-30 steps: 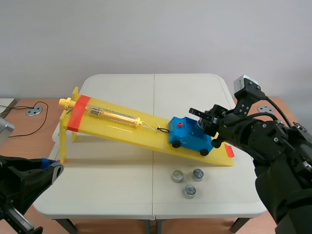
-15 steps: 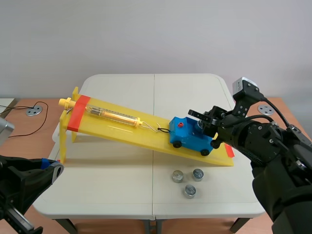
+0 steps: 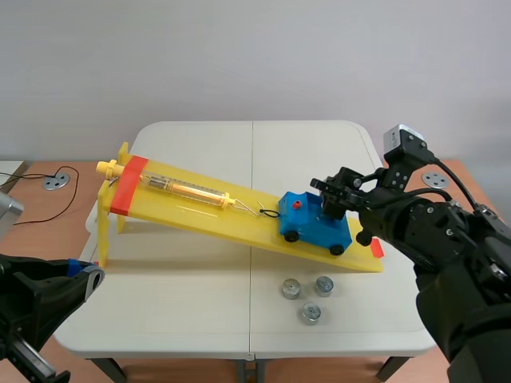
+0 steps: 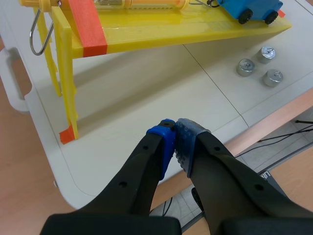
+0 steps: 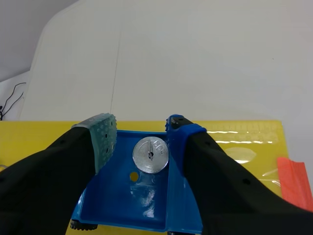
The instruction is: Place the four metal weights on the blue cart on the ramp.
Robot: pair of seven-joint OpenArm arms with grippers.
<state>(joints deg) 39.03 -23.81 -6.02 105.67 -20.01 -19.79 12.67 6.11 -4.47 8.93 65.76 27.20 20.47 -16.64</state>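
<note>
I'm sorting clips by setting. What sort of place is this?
Likely a physics lab or classroom: a yellow ramp with a spring scale, a blue cart and metal weights on a white table.

The right tool (image 3: 330, 205) stays nearly in place over the blue cart (image 3: 314, 227), and its fingers now stand apart around a metal weight (image 5: 150, 154) lying in the cart.

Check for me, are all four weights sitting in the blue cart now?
No: one weight sits in the cart, while three weights lie on the table beside the ramp.
</note>
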